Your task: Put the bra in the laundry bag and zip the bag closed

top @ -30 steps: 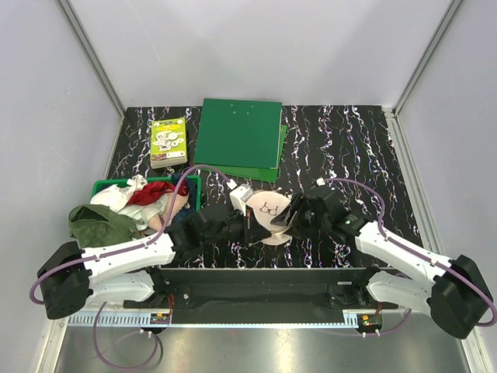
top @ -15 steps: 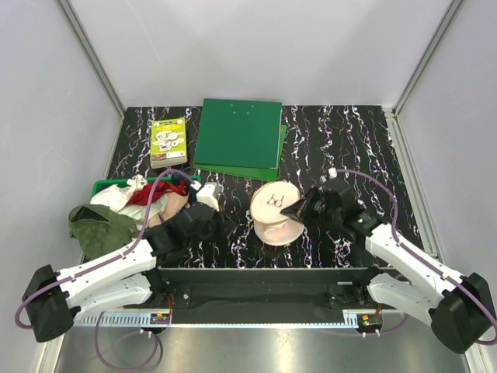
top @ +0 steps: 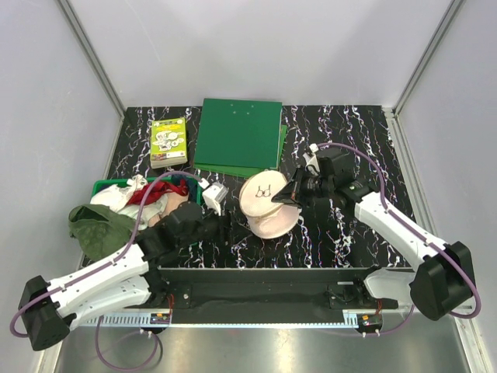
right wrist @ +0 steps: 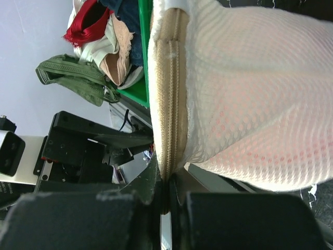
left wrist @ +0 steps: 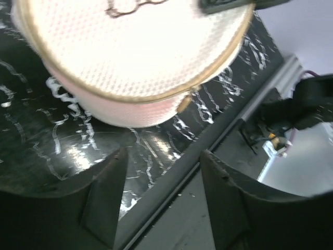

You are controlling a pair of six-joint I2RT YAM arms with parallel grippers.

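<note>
The laundry bag, round cream mesh with a black bra outline, is tilted over the black table. My right gripper is shut on the bag's right rim. In the right wrist view the jaws pinch the tan zip, whose teeth are together along the stretch I see. The bra shows as pink through the mesh and below the top disc. My left gripper is open and empty, left of the bag and apart from it. Its fingers frame the table's front edge, with the bag above.
A green basket at the left holds mixed clothes, among them a red cloth. An olive-green garment hangs over its near side. A small book and green folders lie at the back. A metal rail runs along the front edge.
My left gripper let go of the bag, opened and drew back to the left. My right gripper shut on the rim and carried it up and back, tilting the bag.
</note>
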